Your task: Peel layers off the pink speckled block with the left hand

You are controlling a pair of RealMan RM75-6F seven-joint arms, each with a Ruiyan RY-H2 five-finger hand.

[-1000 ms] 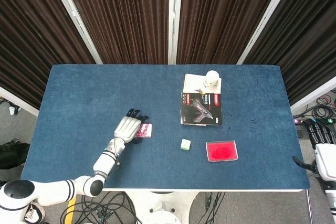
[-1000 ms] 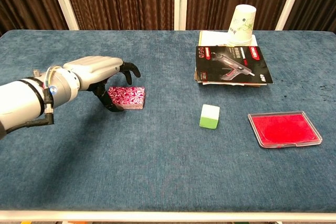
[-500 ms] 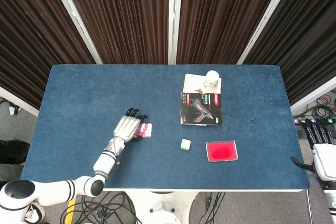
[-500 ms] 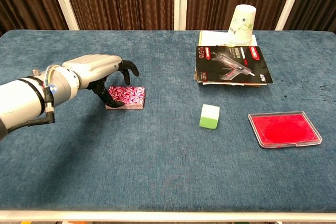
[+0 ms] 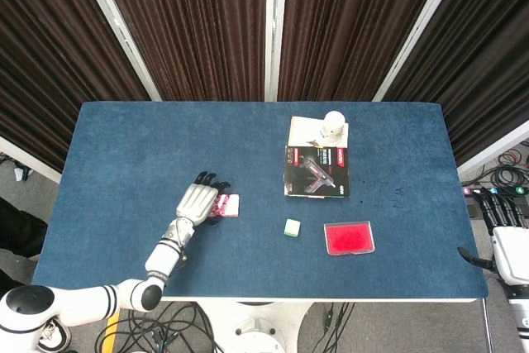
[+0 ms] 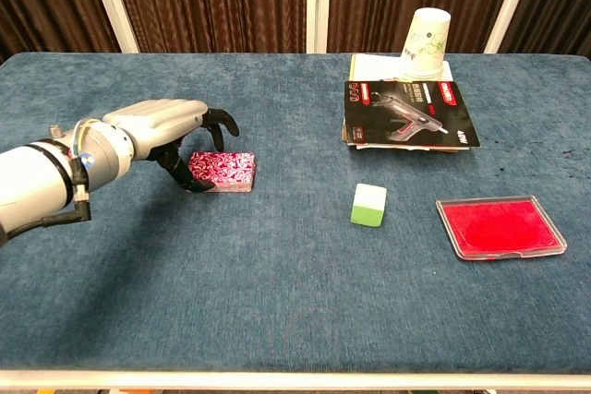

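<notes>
The pink speckled block (image 6: pixel 224 171) lies flat on the blue table (image 6: pixel 277 302), left of centre; in the head view the block (image 5: pixel 228 205) shows only its right part. My left hand (image 6: pixel 164 128) arches over the block's left end with its fingers (image 6: pixel 220 121) curved and apart, and the thumb tip touches that end. Nothing is lifted off the block. From above, the left hand (image 5: pixel 196 201) covers the block's left edge. My right hand (image 5: pixel 507 233) hangs off the table's right edge, fingers upright and empty.
A green-and-white cube (image 6: pixel 369 204) sits right of the block. A red flat tray (image 6: pixel 500 227) lies at the front right. A glue-gun package (image 6: pixel 409 113) rests on papers at the back right, with a paper cup (image 6: pixel 426 43) behind it.
My left hand has shifted only slightly to the left, still over the block's left end. The block has stayed flat and in place. The right hand is unchanged.
</notes>
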